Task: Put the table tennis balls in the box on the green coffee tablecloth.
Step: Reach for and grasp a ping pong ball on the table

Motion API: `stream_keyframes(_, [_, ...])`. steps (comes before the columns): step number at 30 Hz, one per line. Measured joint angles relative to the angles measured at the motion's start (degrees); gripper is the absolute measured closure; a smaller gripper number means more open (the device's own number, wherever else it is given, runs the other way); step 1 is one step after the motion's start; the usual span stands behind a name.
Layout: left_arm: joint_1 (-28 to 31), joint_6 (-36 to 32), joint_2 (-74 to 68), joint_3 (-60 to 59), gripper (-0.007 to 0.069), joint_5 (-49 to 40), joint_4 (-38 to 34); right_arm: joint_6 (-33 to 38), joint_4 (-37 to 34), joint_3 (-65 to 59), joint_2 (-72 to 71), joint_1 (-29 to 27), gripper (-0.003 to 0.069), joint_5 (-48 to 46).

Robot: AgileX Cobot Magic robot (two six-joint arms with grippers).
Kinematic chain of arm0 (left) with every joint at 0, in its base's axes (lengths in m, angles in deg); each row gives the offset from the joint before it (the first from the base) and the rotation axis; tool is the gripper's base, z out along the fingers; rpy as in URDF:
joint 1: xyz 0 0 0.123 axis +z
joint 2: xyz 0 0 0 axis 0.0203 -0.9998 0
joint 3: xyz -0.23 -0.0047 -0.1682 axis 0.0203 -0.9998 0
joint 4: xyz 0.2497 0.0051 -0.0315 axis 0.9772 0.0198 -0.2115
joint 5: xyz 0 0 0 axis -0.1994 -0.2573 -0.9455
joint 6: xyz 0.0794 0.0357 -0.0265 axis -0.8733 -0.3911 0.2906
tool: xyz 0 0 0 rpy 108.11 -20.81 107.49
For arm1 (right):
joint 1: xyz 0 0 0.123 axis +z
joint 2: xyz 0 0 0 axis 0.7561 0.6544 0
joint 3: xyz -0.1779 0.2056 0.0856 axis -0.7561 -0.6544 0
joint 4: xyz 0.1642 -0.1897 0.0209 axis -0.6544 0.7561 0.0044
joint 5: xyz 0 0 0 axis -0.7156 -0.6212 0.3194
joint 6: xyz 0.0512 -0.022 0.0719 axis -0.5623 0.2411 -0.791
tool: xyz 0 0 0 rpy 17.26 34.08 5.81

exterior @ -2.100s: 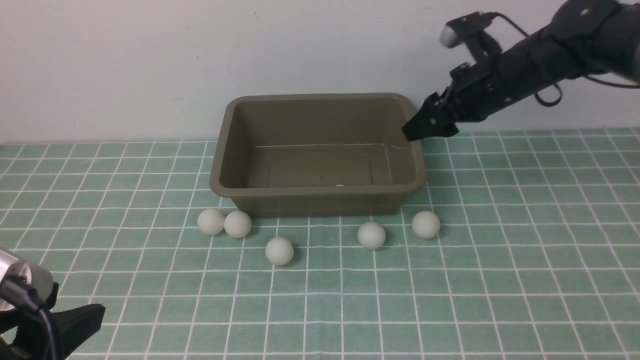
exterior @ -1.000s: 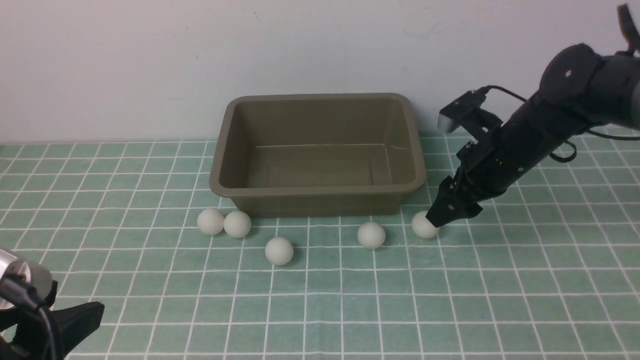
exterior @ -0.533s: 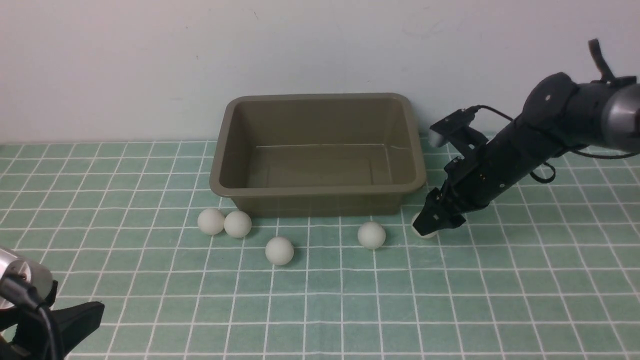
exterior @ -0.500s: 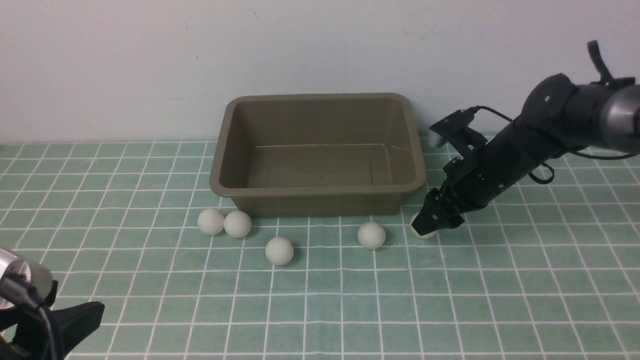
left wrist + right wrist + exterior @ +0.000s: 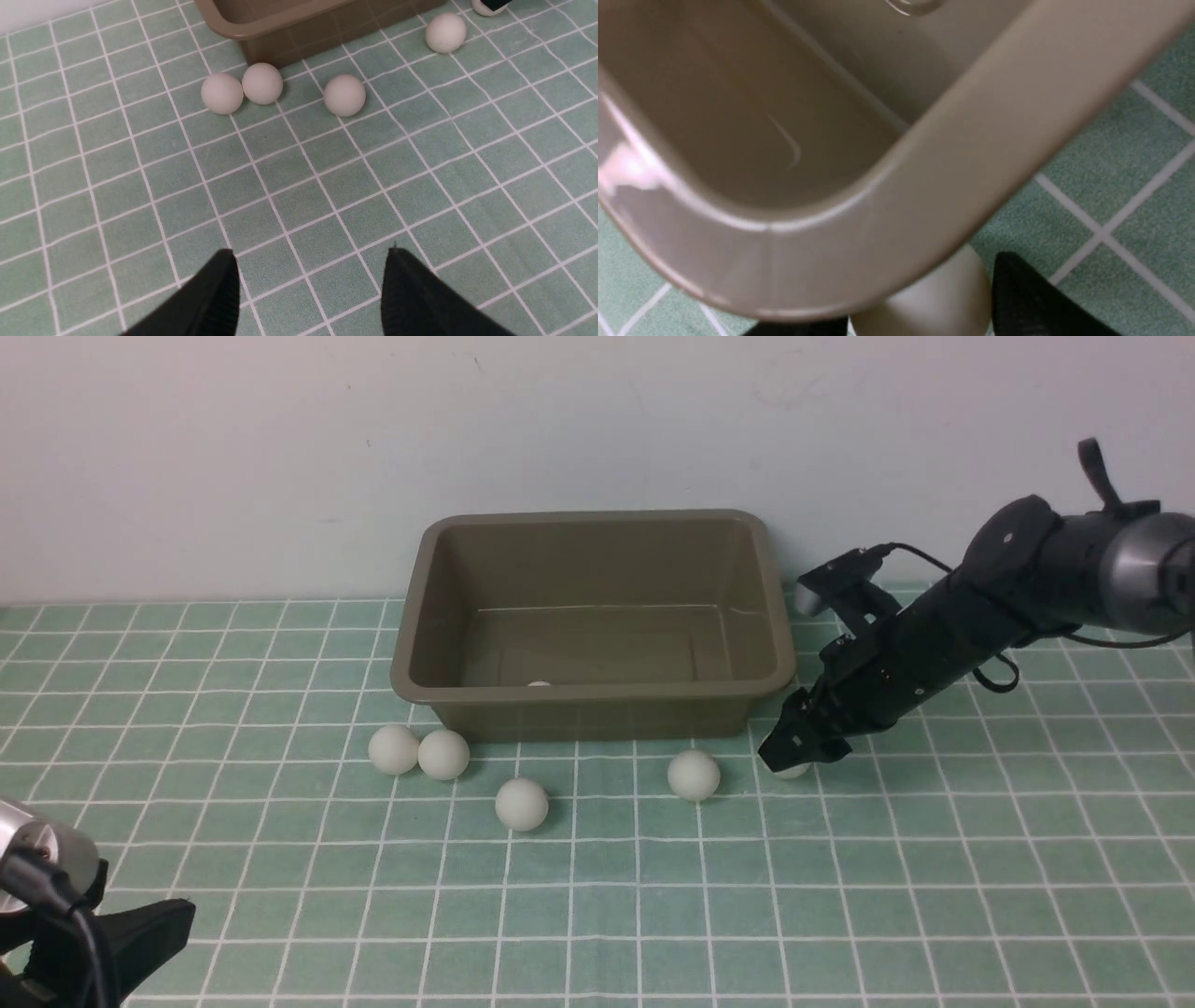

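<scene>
Near-left of the box [image 5: 597, 692], our left gripper [image 5: 308, 254] waits, jaws apart and empty. Four table tennis balls [image 5: 521, 804] lie along the box's front wall, and another ball [image 5: 539, 684] lies inside. At its front-right corner our right gripper [image 5: 782, 762] has dropped around the fifth ball [image 5: 794, 771], jaws narrowing. We cannot tell if it grips yet, though a second pickup seems close.

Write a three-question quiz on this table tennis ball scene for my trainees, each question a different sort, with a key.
1. True or false: the box stands upside down.
2. How many table tennis balls lie on the green coffee tablecloth with no gripper around them? A two, B four, C six.
3. Which gripper has a ball between its fingers?

Key: 1 false, it stands open side up. 2 B. 3 the right gripper.
</scene>
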Motion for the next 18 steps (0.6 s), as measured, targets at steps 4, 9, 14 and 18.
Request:
stream_keyframes(4, [0.0,0.0,0.0,0.0,0.0251,0.0,0.0,-0.5,0.8,-0.1,-0.8,-0.1,0.0305,0.6])
stream_keyframes(9, [0.0,0.0,0.0,0.0,0.0251,0.0,0.0,-0.8,3.0,-0.1,-4.3,-1.5,0.0304,0.6])
stream_keyframes(14, [0.0,0.0,0.0,0.0,0.0251,0.0,0.0,-1.4,3.9,-0.1,-9.4,-5.2,0.0304,0.6])
stream_keyframes(18, [0.0,0.0,0.0,0.0,0.0251,0.0,0.0,-1.5,3.6,-0.1,-12.7,-7.8,0.0304,0.7])
